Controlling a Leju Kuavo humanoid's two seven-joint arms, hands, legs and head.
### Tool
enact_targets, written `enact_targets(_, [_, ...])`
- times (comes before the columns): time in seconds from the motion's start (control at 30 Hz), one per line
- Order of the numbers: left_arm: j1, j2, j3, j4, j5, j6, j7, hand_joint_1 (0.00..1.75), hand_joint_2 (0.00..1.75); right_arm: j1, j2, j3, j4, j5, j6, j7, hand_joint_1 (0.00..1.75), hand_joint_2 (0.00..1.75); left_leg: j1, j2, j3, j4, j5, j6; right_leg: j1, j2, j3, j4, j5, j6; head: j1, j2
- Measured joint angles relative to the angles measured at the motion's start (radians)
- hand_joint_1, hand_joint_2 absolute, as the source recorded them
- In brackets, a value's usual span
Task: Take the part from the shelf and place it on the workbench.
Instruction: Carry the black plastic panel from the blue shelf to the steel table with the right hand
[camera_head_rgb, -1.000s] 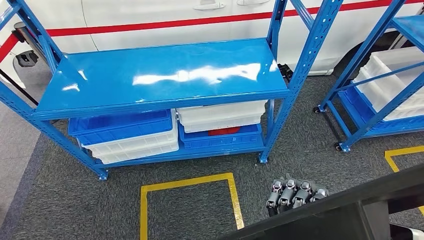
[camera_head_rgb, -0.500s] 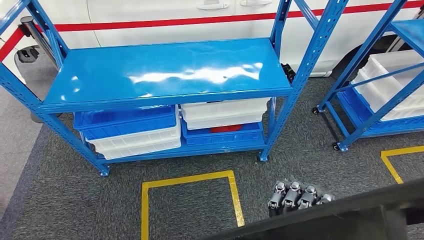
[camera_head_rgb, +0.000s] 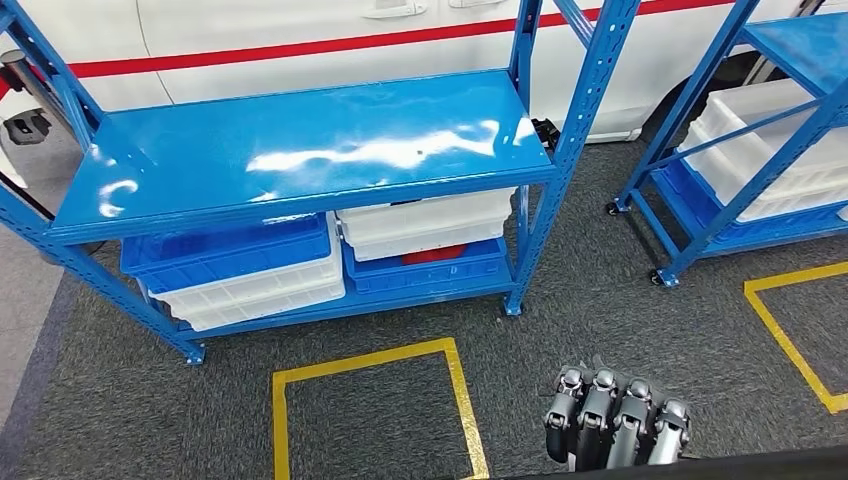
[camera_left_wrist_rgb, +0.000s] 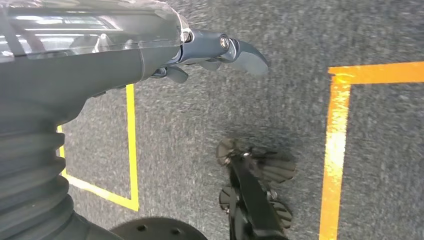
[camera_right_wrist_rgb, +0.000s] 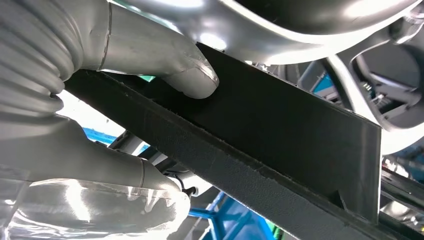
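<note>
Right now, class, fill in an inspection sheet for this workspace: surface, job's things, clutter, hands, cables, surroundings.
Surface: blue rack, top shelf bare and glossy.
Job's things: black flat part, held in the right hand.
Clutter: blue and white bins on the lower shelf, something red in one.
Hands: right hand grips the part, thumb pressed on its face; left hand holds nothing, over the carpet.
Cables: nothing seen.
Surroundings: yellow floor tape, white vehicle with a red stripe, second rack.

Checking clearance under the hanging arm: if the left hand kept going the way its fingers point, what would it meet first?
Probably the grey carpet floor: the left hand hangs empty, pointing down at it, with nothing visibly between. Depth is unclear.
</note>
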Motion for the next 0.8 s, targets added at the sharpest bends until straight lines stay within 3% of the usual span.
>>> enact_targets(0.07, [-0.001, 0.000, 0.000, 0.000, 0.000, 0.003, 0.005, 0.00, 1.75, 0.011, 0.012, -0.003, -0.026, 0.017, 0.009, 0.000, 1.75, 1.75, 0.001, -0.025, 0.032, -0.073, 0.016, 0.007, 0.001, 0.015, -0.008, 0.004, 0.003, 0.011, 0.000, 0.000])
enact_targets(0.13, [-0.003, 0.002, 0.000, 0.000, -0.001, 0.004, 0.009, 0.00, 1.75, 0.030, 0.019, -0.006, -0.059, 0.042, 0.004, 0.000, 1.75, 1.75, -0.001, -0.016, 0.033, -0.080, 0.014, 0.017, 0.000, 0.030, -0.016, 0.004, 0.008, 0.026, 0.000, 0.000])
enact_targets(0.2, [-0.007, 0.003, 0.000, 0.000, -0.003, 0.004, 0.007, 0.00, 1.75, 0.049, 0.022, -0.007, -0.093, 0.073, -0.026, 0.000, 1.75, 1.75, 0.001, 0.002, 0.034, -0.088, 0.021, 0.033, -0.001, 0.016, -0.026, 0.024, -0.008, 0.036, 0.000, 0.000])
enact_targets(0.23, [-0.007, 0.004, 0.000, 0.000, -0.006, 0.003, 0.003, 0.00, 1.75, 0.056, 0.020, -0.002, -0.110, 0.096, -0.060, -0.001, 1.75, 1.75, 0.002, 0.012, 0.035, -0.093, 0.024, 0.041, 0.000, -0.001, -0.042, 0.060, -0.032, 0.039, 0.000, 0.000])
enact_targets(0.3, [-0.005, 0.009, 0.000, 0.000, -0.014, 0.001, -0.004, 0.00, 1.75, 0.065, 0.004, 0.024, -0.141, 0.148, -0.155, -0.001, 1.75, 1.75, -0.002, 0.036, 0.033, -0.095, 0.026, 0.048, -0.001, -0.038, -0.103, 0.189, -0.102, 0.042, 0.000, 0.000])
enact_targets(0.37, [-0.004, 0.014, 0.000, 0.000, -0.020, 0.000, -0.008, 0.00, 1.75, 0.073, -0.018, 0.060, -0.161, 0.183, -0.229, 0.000, 1.75, 1.75, -0.005, 0.060, 0.031, -0.093, 0.025, 0.049, -0.002, -0.050, -0.150, 0.291, -0.137, 0.045, 0.000, 0.000])
enact_targets(0.4, [-0.005, 0.016, 0.000, 0.000, -0.022, 0.000, -0.008, 0.00, 1.75, 0.076, -0.027, 0.075, -0.168, 0.191, -0.251, 0.000, 1.75, 1.75, -0.006, 0.070, 0.031, -0.091, 0.024, 0.049, -0.002, -0.053, -0.146, 0.288, -0.124, 0.045, 0.000, 0.000])
enact_targets(0.43, [-0.006, 0.018, 0.000, 0.000, -0.022, 0.000, -0.009, 0.00, 1.75, 0.078, -0.036, 0.088, -0.173, 0.200, -0.271, -0.001, 1.75, 1.75, -0.006, 0.079, 0.031, -0.090, 0.023, 0.048, -0.002, -0.058, -0.122, 0.246, -0.097, 0.044, 0.000, 0.000])
enact_targets(0.47, [-0.007, 0.019, 0.000, 0.000, -0.023, 0.000, -0.011, 0.00, 1.75, 0.077, -0.047, 0.102, -0.179, 0.212, -0.302, -0.001, 1.75, 1.75, -0.007, 0.088, 0.033, -0.089, 0.022, 0.047, -0.001, -0.069, -0.081, 0.175, -0.061, 0.040, 0.000, 0.000])
enact_targets(0.53, [-0.009, 0.019, 0.000, 0.000, -0.022, 0.001, -0.025, 0.00, 1.75, 0.062, -0.087, 0.153, -0.184, 0.254, -0.415, -0.001, 1.75, 1.75, -0.013, 0.103, 0.036, -0.086, 0.017, 0.040, 0.006, -0.108, -0.012, 0.048, -0.021, 0.027, 0.000, 0.000])
enact_targets(0.6, [-0.010, 0.019, -0.004, 0.000, -0.009, 0.004, -0.048, 0.00, 1.75, 0.032, -0.142, 0.223, -0.176, 0.289, -0.548, 0.000, 1.75, 1.75, -0.017, 0.118, 0.038, -0.085, 0.016, 0.031, 0.014, -0.121, 0.005, 0.005, -0.016, 0.017, 0.000, 0.000])
enact_targets(0.67, [-0.014, 0.018, -0.011, 0.000, 0.005, 0.010, -0.069, 0.00, 1.75, -0.006, -0.188, 0.287, -0.150, 0.297, -0.627, 0.000, 1.75, 1.75, -0.017, 0.132, 0.039, -0.085, 0.015, 0.021, 0.012, -0.099, 0.000, 0.001, -0.008, 0.009, 0.000, 0.000])
enact_targets(0.73, [-0.018, 0.015, -0.018, 0.000, 0.009, 0.020, -0.087, 0.00, 1.75, -0.052, -0.223, 0.339, -0.102, 0.289, -0.656, 0.002, 1.75, 1.75, -0.013, 0.110, 0.027, -0.051, -0.013, 0.010, 0.005, -0.080, -0.002, -0.005, 0.001, -0.003, 0.000, 0.000])
enact_targets(0.8, [-0.017, 0.013, -0.024, 0.000, 0.007, 0.036, -0.105, 0.00, 1.75, -0.103, -0.251, 0.375, -0.040, 0.274, -0.665, 0.003, 1.75, 1.75, -0.009, 0.063, -0.022, 0.063, -0.078, 0.002, 0.002, -0.063, -0.007, -0.007, 0.007, -0.010, 0.000, 0.000])
